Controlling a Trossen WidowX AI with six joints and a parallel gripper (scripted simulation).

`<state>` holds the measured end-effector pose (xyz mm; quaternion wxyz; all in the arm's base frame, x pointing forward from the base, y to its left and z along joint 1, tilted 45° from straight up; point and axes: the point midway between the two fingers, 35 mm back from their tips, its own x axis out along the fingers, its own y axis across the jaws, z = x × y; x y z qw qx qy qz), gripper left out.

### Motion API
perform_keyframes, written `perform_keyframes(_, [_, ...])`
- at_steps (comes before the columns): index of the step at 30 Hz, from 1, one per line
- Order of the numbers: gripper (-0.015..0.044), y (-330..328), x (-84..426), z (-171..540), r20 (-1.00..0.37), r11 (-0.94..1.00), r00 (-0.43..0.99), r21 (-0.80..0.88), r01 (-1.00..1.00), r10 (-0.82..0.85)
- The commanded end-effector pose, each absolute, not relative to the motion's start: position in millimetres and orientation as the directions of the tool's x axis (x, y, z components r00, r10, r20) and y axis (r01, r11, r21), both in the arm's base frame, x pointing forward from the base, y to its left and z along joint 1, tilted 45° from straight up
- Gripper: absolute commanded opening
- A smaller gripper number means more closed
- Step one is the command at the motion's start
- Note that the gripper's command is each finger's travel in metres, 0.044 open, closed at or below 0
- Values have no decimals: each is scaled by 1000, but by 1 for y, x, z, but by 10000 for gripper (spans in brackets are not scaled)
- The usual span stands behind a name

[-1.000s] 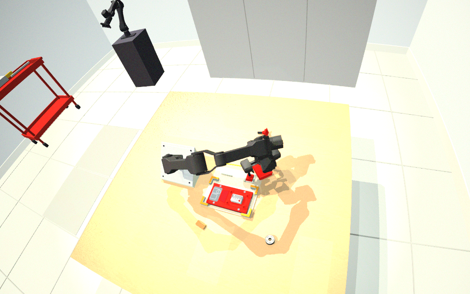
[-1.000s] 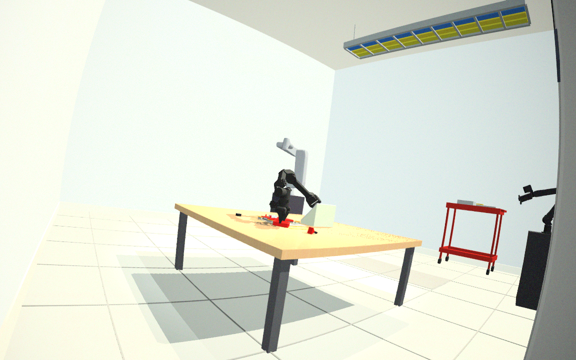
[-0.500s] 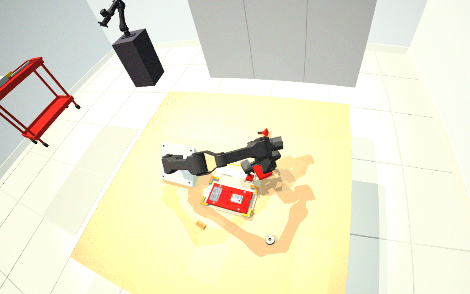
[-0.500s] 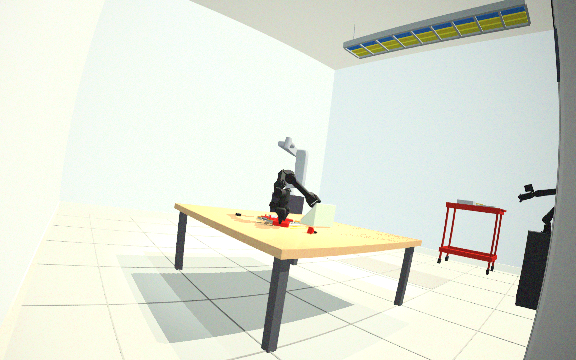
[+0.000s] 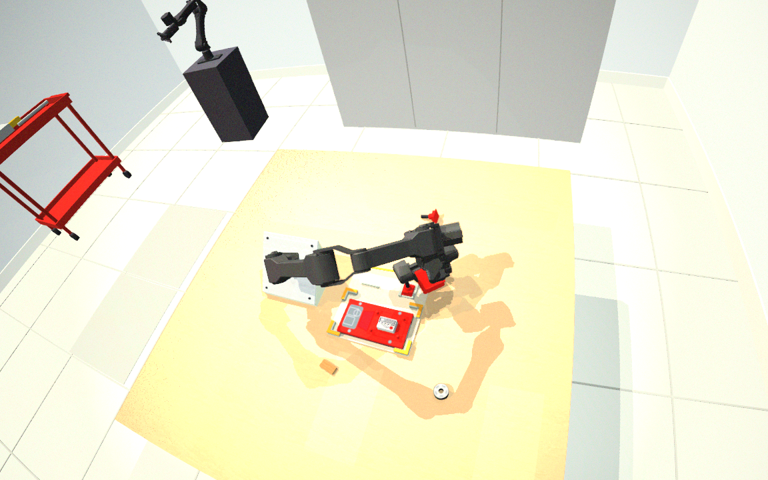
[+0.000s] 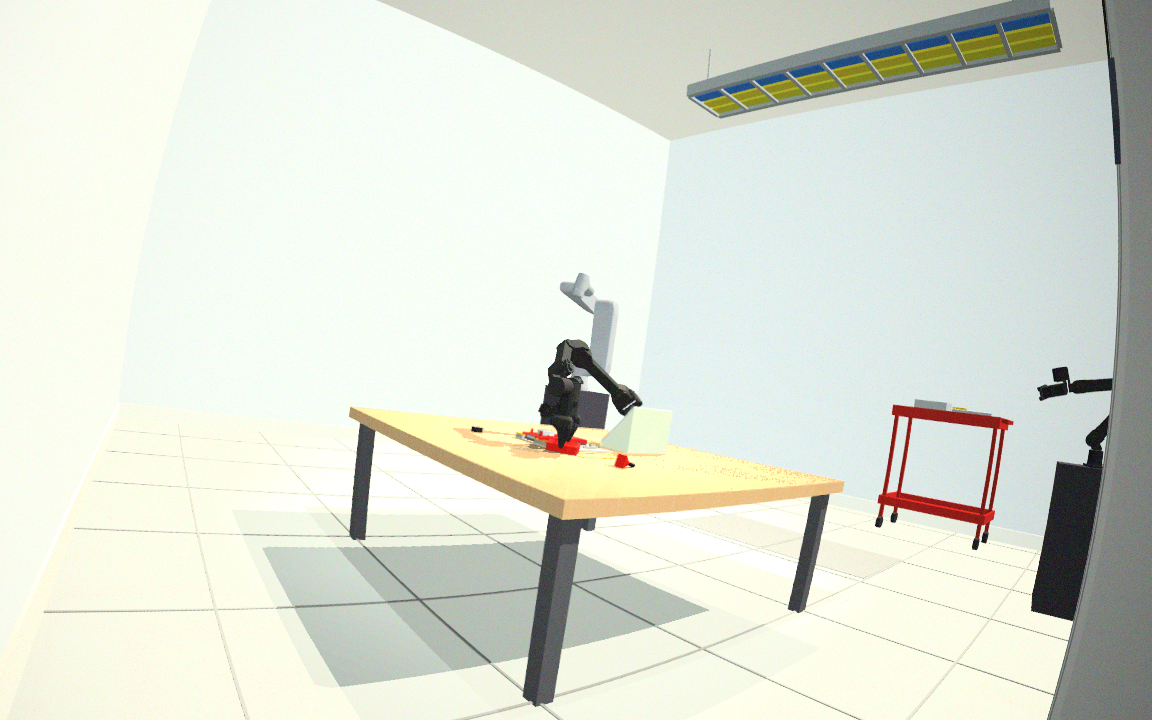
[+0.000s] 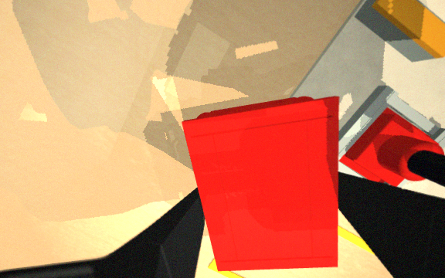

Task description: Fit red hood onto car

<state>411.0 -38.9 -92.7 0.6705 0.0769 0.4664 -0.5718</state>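
Closed on the red hood point(image 5: 433, 284) point(image 6: 565, 446) point(image 7: 265, 193), the pincer point(image 5: 433, 275) point(image 6: 567, 439) point(image 7: 262, 185) has a black finger against each side of it. Seen from above, the hood is off the car, beyond the far right corner of the jig point(image 5: 415, 309); whether it touches the table point(image 5: 524, 209) point(image 6: 696, 488) I cannot tell. Just left of it stands a small red piece with a black stem point(image 5: 407, 291) point(image 7: 392, 147), in a grey holder. Nearer and to the left, the red chassis point(image 5: 369, 319) sits in the jig, with the pale engine block point(image 5: 387, 324) on its right half. Well apart, an orange block point(image 5: 328, 366) lies near left, and a round ringed part point(image 5: 435, 392) near right. Another red piece point(image 5: 434, 216) point(image 6: 621, 461) lies on the far side, beyond the arm. A red cart point(image 5: 19, 135) point(image 6: 947, 414) stands left of the table.
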Motion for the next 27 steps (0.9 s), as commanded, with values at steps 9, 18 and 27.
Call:
perform_keyframes(9, [0,-15,415,-69,-716,334,-87,-426,841,-693])
perform_keyframes(18, [0,12,418,-42,-717,335,-87,-425,841,-692])
perform_keyframes(27, [0,27,420,-26,-718,335,-87,-425,841,-691])
